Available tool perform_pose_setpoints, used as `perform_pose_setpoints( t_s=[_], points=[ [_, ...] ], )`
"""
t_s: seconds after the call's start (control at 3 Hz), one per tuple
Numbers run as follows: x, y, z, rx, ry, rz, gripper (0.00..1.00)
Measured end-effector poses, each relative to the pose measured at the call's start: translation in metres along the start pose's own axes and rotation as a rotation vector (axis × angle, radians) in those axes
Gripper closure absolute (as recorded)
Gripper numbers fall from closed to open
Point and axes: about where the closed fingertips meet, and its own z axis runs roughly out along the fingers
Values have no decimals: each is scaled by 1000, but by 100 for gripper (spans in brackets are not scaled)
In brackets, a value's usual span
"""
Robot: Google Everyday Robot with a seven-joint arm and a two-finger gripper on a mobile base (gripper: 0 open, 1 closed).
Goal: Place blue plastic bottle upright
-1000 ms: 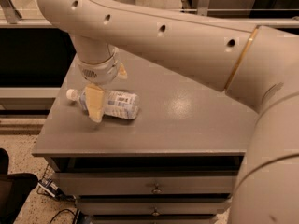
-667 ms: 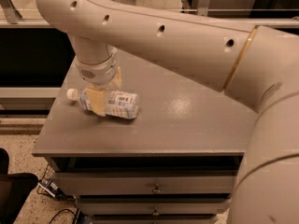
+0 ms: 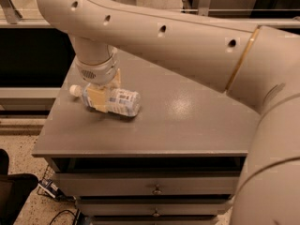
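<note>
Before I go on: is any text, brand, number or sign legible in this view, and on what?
On the blue plastic bottle, lying on its side: white-and-blue print, too blurred to read.
On the gripper, over the bottle near its neck: no markings.
On the arm, table, drawers: no text.

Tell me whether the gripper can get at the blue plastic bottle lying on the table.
Probably yes. The gripper sits right down over the blue plastic bottle, near its capped end, and nothing stands between them on the table.
</note>
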Motion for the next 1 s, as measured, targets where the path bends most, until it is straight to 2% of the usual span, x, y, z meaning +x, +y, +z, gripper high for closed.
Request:
perform_pose_setpoints(
  t_s=[0.33, 0.67, 1.0],
  points=[
    [-1, -1, 0, 2, -5, 0, 100],
    [-2, -3, 1, 0, -2, 1, 100],
    [6, -9, -11, -46, -105, -8, 100]
  ],
)
